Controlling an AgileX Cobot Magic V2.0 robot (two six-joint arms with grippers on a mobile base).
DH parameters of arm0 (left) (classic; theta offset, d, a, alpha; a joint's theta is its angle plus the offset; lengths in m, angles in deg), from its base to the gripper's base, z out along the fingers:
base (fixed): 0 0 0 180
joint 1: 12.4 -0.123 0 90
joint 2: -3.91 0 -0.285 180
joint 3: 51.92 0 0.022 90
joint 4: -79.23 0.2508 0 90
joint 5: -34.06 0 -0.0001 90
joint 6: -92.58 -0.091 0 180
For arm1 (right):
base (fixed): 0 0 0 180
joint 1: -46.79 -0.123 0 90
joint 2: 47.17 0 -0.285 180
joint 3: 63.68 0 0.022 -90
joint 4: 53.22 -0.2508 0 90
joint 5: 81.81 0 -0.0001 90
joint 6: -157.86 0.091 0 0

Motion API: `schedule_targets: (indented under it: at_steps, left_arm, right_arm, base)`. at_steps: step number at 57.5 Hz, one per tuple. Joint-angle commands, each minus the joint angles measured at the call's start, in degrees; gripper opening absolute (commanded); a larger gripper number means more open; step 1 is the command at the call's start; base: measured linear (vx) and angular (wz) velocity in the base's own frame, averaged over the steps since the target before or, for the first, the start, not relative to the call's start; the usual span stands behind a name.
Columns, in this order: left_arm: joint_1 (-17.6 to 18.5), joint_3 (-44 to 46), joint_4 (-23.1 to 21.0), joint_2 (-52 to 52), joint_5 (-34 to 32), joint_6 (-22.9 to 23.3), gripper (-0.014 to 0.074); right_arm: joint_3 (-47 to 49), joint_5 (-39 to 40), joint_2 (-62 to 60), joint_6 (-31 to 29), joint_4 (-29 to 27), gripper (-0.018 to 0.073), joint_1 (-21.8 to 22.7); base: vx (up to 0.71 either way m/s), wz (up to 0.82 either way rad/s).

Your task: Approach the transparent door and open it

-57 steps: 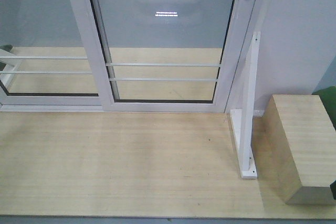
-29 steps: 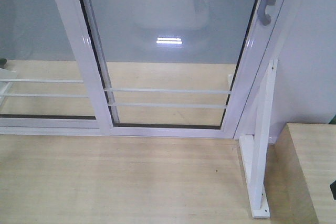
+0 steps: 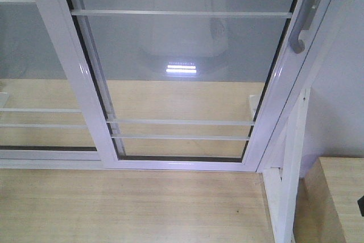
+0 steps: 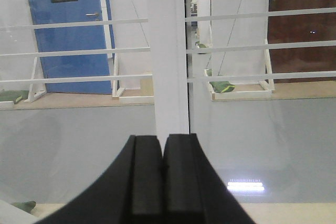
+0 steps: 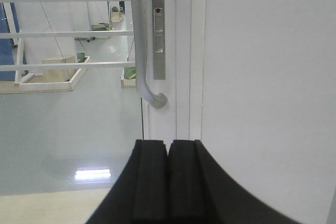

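door (image 3: 182, 83) reached but shut. handle (image 5: 136, 51) sits just above the right gripper (image 5: 168, 148), untouched. left gripper (image 4: 163, 145) and right: fingers pressed together, empty. gripping and sliding remain.

This looks like a big test hall or lab. A glass door (image 3: 182, 44) stands on a low wood platform (image 3: 131, 206). Far behind it are a shiny grey floor (image 4: 79, 140), a blue door (image 4: 68, 35) and more wood platforms (image 4: 241, 93) with white posts.
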Motion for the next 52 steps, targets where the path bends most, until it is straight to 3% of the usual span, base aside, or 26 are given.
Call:
schedule_targets:
  at_steps: [1,52]
  left_arm:
    - [-0.08,-0.85,-0.24,-0.28,-4.53,0.33,-0.0006]
    - [-0.09,-0.56,-0.24,1.96,-3.22,0.33,-0.0006]
  right_arm:
    - [-0.27,4.49,-0.89,0.00,0.53,-0.0006,0.22]
    - [-0.22,4.52,1.33,0.00,0.48,-0.0006,0.87]
  base:
    - [0.17,-0.03]
    - [0.07,-0.01]
